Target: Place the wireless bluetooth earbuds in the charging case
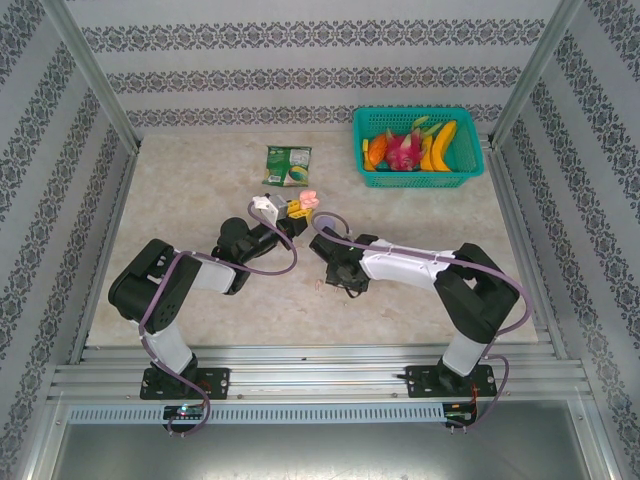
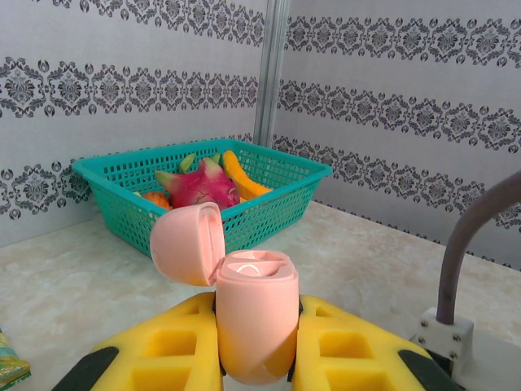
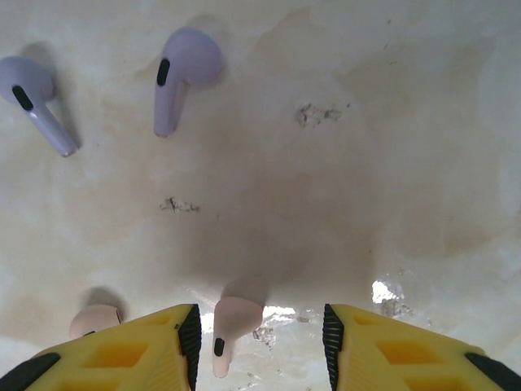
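Pale pink case (image 2: 254, 326); lilac earbuds (image 3: 181, 77); teal basket (image 2: 269, 208); damask-patterned walls (image 2: 391, 122).

Table (image 1: 200, 200): basket (image 1: 470, 180) holding fruit (image 1: 405, 150) at 1 o'clock; packet (image 1: 288, 165) at 12, left of basket; case (image 2: 252, 326) in left tool (image 2: 256, 346), before basket. Right tool (image 3: 260, 334): first earbud (image 3: 232, 322) between fingers (image 3: 146, 350), second earbud (image 3: 94, 319) at 9, third earbud (image 3: 183, 73) and fourth earbud (image 3: 32, 102) at 11

charging case (image 2: 254, 326): pale pink, upright, lid hinged open, clamped in left gripper (image 2: 256, 362) | lilac earbuds (image 3: 181, 77): two, flat on tabletop (image 3: 366, 163), stems down, side by side | pink earbuds (image 3: 229, 326): two, flat, one partly hidden
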